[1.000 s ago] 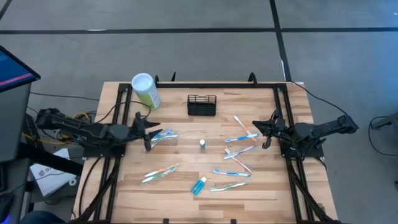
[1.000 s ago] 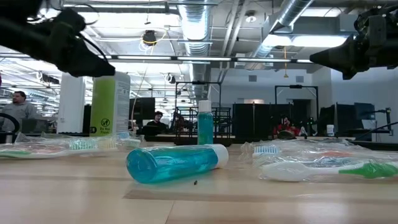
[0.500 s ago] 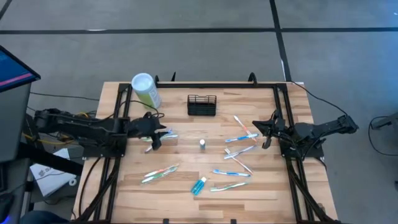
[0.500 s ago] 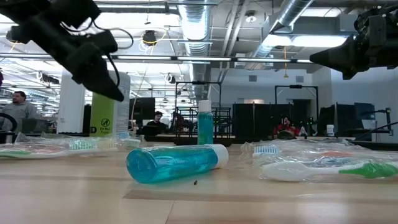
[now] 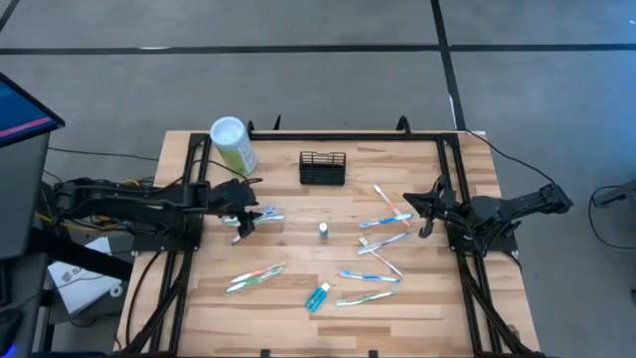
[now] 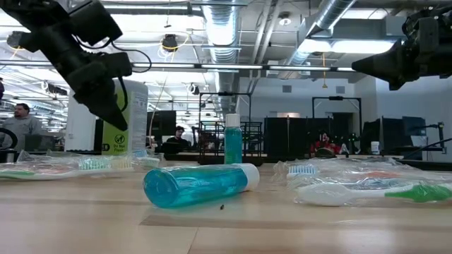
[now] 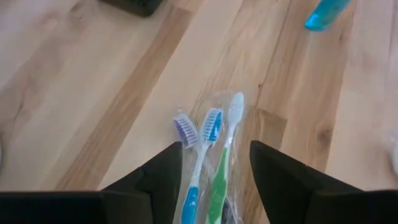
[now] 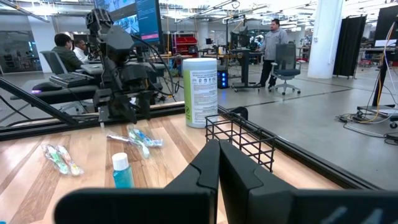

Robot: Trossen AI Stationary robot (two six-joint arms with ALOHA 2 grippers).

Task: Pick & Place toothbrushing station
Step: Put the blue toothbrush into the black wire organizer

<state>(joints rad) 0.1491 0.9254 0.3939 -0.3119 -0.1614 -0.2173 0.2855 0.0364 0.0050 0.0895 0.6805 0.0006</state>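
Observation:
The toothbrushing station, a small black wire-mesh basket, stands at the far middle of the table and also shows in the right wrist view. My left gripper is open and slants down over a clear pack of toothbrushes at the left. Its fingers stand on either side of the pack, above it. My right gripper is shut, level at the right side and holds nothing.
A pale-green cylinder with a white lid stands at the far left. A small upright bottle is mid-table. A teal bottle lies near the front. Several more toothbrush packs lie right and front.
My left gripper has come lower over the toothbrush pack and tipped from about level to slanting down at it. The pack and the other things have stayed where they were.

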